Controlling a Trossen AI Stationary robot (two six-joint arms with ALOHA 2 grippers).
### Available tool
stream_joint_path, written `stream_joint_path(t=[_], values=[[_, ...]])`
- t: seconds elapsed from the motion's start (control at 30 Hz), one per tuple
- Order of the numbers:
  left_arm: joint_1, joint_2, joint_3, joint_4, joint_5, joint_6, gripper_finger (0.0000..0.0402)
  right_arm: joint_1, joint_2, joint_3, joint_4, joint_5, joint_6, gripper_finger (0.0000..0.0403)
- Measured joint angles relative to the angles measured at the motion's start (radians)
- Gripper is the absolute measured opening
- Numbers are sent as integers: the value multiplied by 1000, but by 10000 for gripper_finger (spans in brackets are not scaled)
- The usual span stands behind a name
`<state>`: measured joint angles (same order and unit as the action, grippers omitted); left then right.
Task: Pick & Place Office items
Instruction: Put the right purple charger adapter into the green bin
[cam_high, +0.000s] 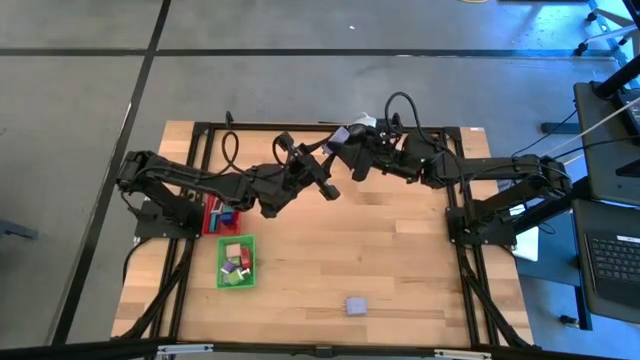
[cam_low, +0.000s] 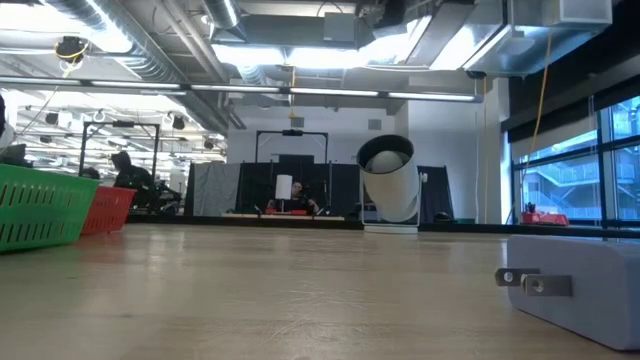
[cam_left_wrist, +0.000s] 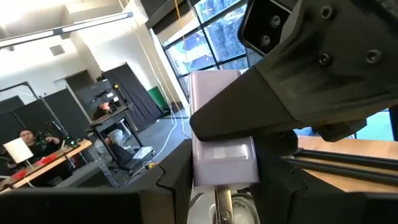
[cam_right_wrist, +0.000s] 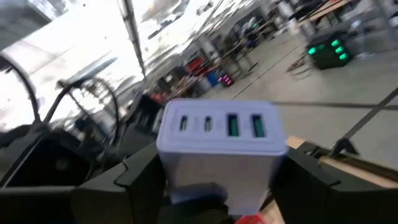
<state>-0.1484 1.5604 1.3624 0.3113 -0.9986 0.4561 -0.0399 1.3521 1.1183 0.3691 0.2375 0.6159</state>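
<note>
Meeting above table's far edge: lavender charger (cam_right_wrist: 219, 155) clenched between left tool fingers, right tool opening to release it.

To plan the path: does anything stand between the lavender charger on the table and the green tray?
Nothing visible: bare table lies between the lavender charger and the green tray. The left claw and right claw meet at a second charger, aloft.

table (cam_high: 400, 260): wood | on it: green tray (cam_high: 237, 262); red tray (cam_high: 213, 216); lavender charger (cam_high: 355, 306)
</note>
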Motion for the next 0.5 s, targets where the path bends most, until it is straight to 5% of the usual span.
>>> stream_joint_path(t=[0.2, 0.5], values=[[-17, 0, 0, 0, -48, 0, 123, -37, -8, 0, -57, -112, 0, 298], [-72, -2, 0, -96, -307, -122, 123, -113, -85, 0, -287, -308, -60, 337]])
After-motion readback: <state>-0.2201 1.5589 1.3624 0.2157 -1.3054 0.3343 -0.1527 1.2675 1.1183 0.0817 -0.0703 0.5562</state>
